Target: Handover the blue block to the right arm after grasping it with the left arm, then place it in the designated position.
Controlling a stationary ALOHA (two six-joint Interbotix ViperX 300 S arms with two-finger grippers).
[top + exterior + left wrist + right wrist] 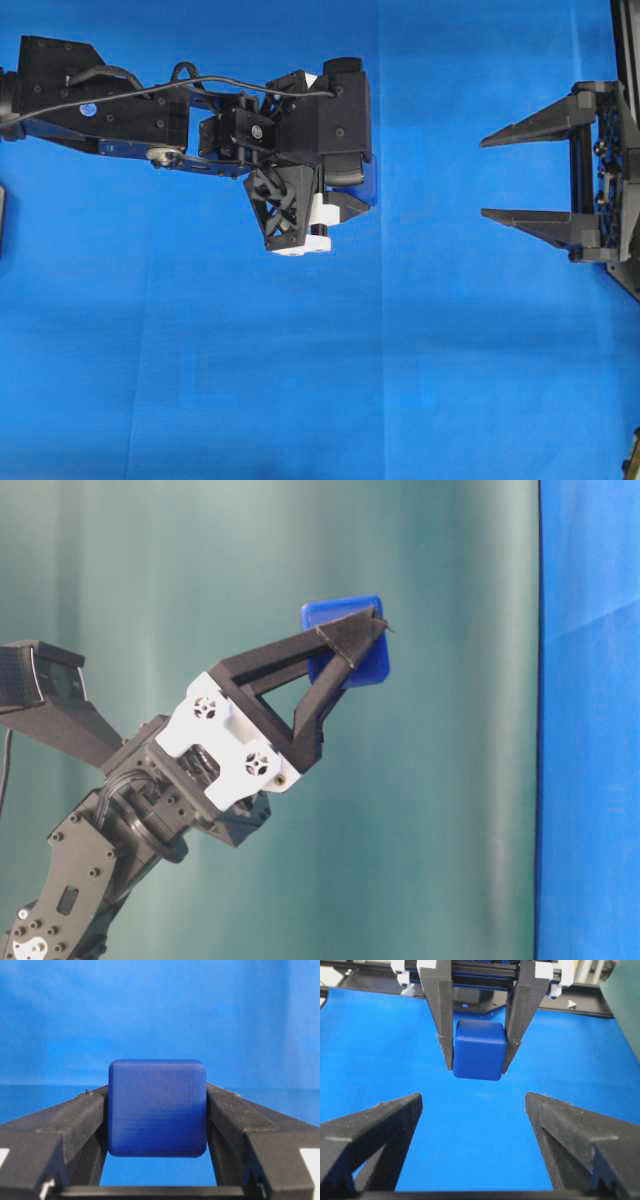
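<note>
The left gripper (157, 1120) pinches the blue block (157, 1107) between its two black fingers, one pressed flat against each side face, so the jaws stand about a block's width apart. The block is lifted clear of the blue cloth (300, 380), held up in the air at the fingertips. The right gripper (495, 177) is spread wide with nothing between its fingers; its tips point toward the left arm across a stretch of bare cloth, well apart from the block. From overhead the block is almost wholly hidden under the left arm's wrist and camera mount, with only a sliver of darker blue at the arm's right edge. The table-level view shows what that one hides: the block tilted, raised on the upward-slanting fingers beyond the white brackets (225, 745). The right wrist view faces the held block head-on, framed between its own open fingers, with the left fingers (440, 1015) reaching down from above.
</note>
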